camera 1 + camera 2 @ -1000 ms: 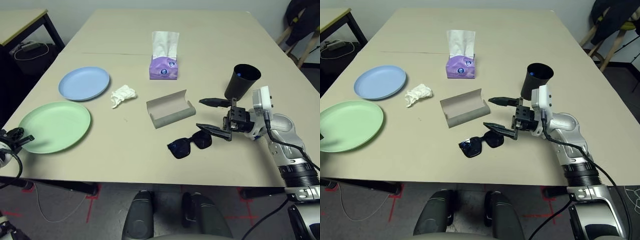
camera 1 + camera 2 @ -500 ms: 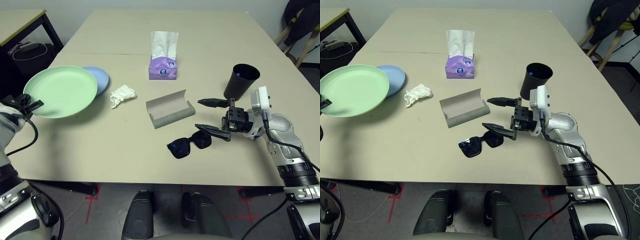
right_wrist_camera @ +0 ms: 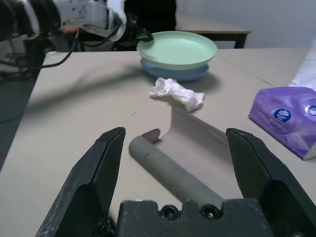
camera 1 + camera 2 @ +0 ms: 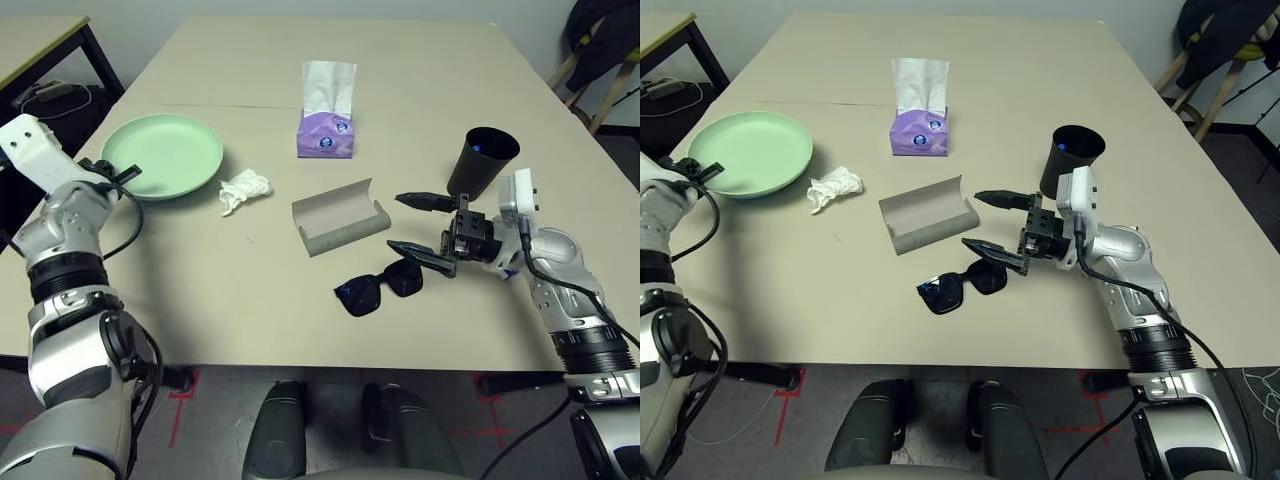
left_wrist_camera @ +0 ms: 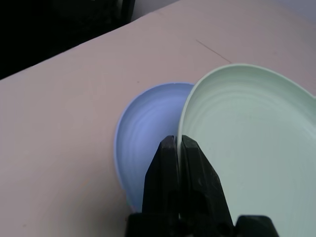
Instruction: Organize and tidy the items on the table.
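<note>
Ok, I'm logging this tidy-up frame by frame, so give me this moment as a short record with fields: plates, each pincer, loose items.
plates: green plate held above blue plate
left pincer: shut on green plate's rim
right pincer: open, empty, facing open glasses case
sunglasses: on table, beside the case
tissue: crumpled, next to the plates
cup: upright, behind right pincer

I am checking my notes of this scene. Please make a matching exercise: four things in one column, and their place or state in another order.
Things:
1. green plate
2. glasses case
3. black sunglasses
4. black cup

States:
A. lying open, between the tissue box and the sunglasses
B. held at its rim, above the blue plate
C. upright beside the right gripper
D. nearest the table's front edge

Pairs: 1-B, 2-A, 3-D, 4-C
</note>
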